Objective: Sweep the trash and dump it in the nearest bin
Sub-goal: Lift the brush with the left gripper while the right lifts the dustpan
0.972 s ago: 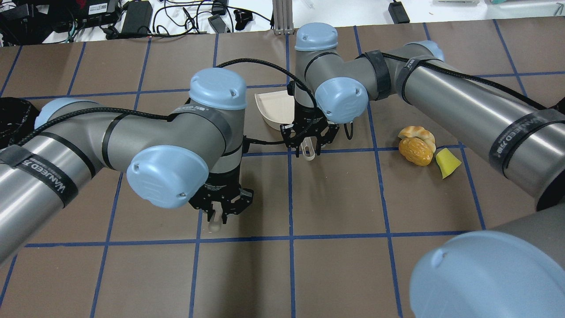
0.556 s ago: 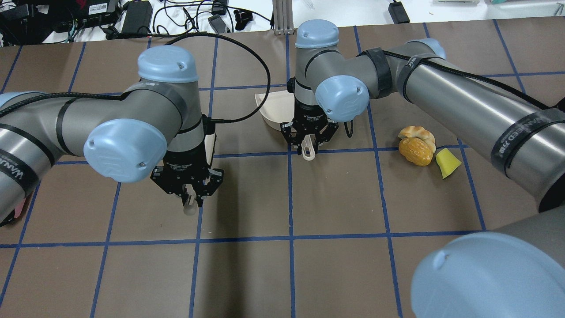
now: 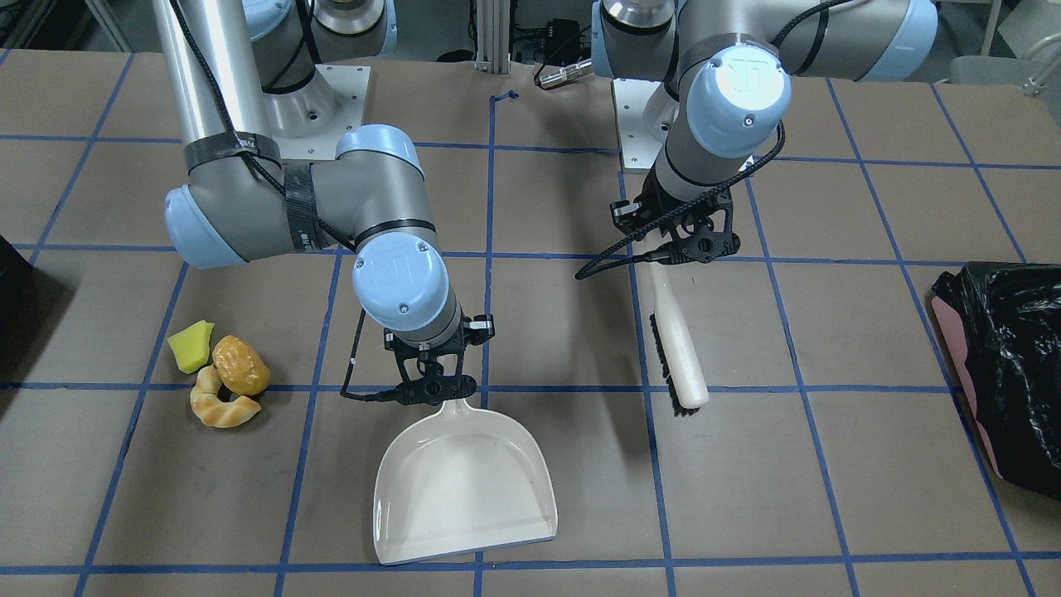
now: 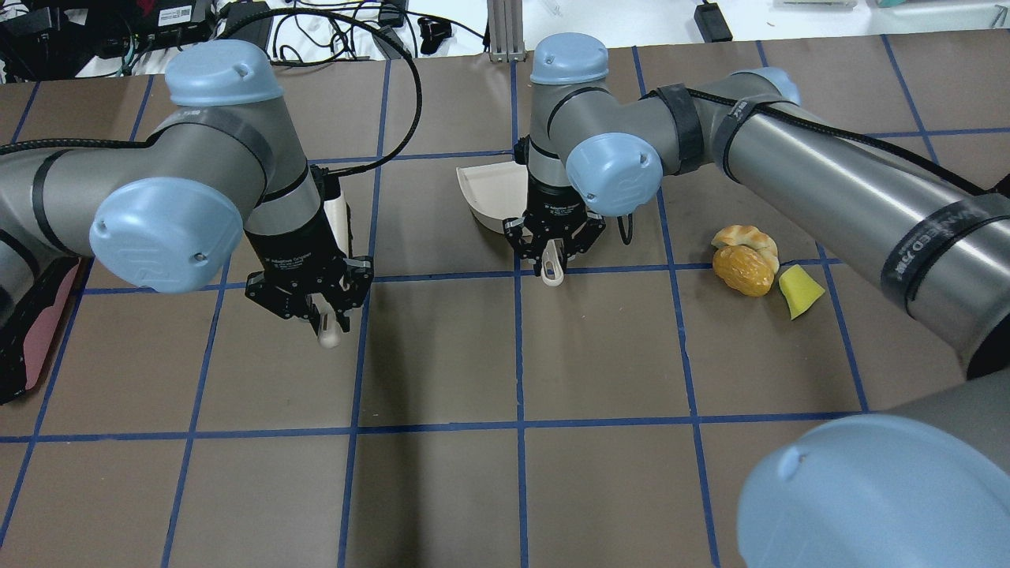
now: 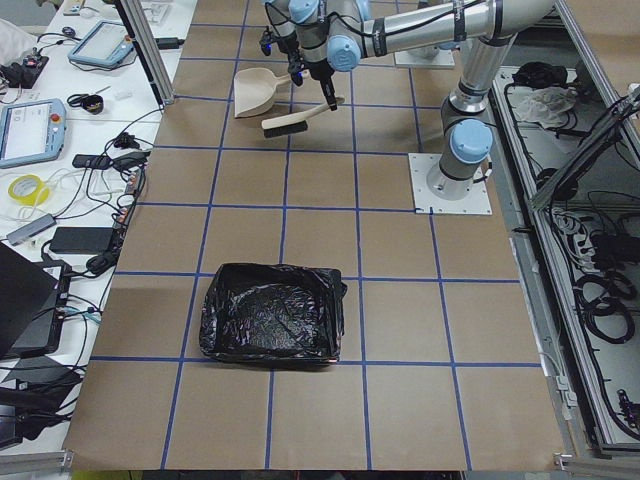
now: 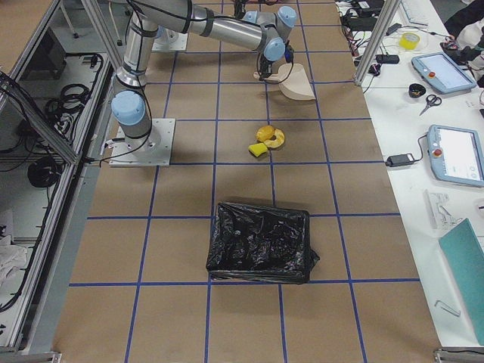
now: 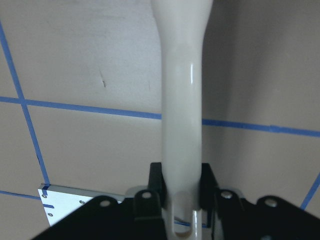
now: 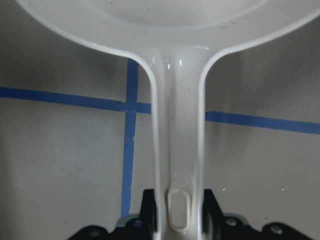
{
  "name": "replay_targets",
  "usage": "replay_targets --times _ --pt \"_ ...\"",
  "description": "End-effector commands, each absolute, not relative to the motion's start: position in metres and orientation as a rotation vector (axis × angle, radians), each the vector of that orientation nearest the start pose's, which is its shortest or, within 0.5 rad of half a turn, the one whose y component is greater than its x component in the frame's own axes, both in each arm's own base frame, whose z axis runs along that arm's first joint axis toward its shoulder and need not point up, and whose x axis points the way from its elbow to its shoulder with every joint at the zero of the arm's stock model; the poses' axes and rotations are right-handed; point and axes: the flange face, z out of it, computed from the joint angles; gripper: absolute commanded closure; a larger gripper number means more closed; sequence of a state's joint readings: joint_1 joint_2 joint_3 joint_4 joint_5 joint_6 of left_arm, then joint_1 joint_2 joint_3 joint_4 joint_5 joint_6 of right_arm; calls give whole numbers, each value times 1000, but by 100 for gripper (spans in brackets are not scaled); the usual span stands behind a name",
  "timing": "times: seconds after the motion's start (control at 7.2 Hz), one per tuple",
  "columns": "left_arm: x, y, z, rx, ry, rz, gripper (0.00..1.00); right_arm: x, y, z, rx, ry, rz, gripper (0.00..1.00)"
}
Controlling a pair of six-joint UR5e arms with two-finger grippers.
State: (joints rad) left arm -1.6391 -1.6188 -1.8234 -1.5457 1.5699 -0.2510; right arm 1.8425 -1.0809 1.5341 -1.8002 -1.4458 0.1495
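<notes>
**Exterior front-facing.** The right gripper [image 3: 433,391] is clenched on the handle of the dustpan [image 3: 460,489]. The pan's long axis runs away from the robot, with its mouth toward the near edge. The trash lies well to the left of the pan's flank, not before its mouth: wedge [image 3: 190,347], roll [image 3: 240,365] and croissant [image 3: 222,408] form one touching cluster. The left gripper [image 3: 692,246] grasps the brush [image 3: 680,348] farther right, so the right arm is the nearer. The pan's mouth probably has to turn toward the cluster. A dark edge of the nearest bin [image 3: 10,307] shows at far left.

**Overhead exterior.** Both arms hide most of the pan and brush, which the front-facing view shows whole.

**Exterior right.** Only here is the whole bin in view, with the cluster between it and the pan.

**Exterior left.** The bag-lined bin [image 5: 265,355] sits well apart from the tools.

**Wrist views.** Each pair of jaws is closed on its handle. No trash is in view.
</notes>
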Motion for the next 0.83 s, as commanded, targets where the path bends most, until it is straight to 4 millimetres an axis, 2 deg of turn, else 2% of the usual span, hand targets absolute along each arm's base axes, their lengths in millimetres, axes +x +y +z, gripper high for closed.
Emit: replay_targets --times 0.0,0.14,0.42,0.56,0.69 --pt "-165 -457 349 -289 3074 403 100 292 -569 272 -151 3045 324 90" --pt "-165 -460 353 -289 3079 383 100 275 -562 290 -264 3044 343 92" --pt "-167 -473 352 -284 3092 302 100 211 -533 346 -690 3052 489 100" --pt "-171 -478 353 -291 3098 292 100 158 -524 363 -914 3028 646 100" --pt "-177 -480 359 -271 3110 268 100 94 -523 377 -1159 2956 760 100"
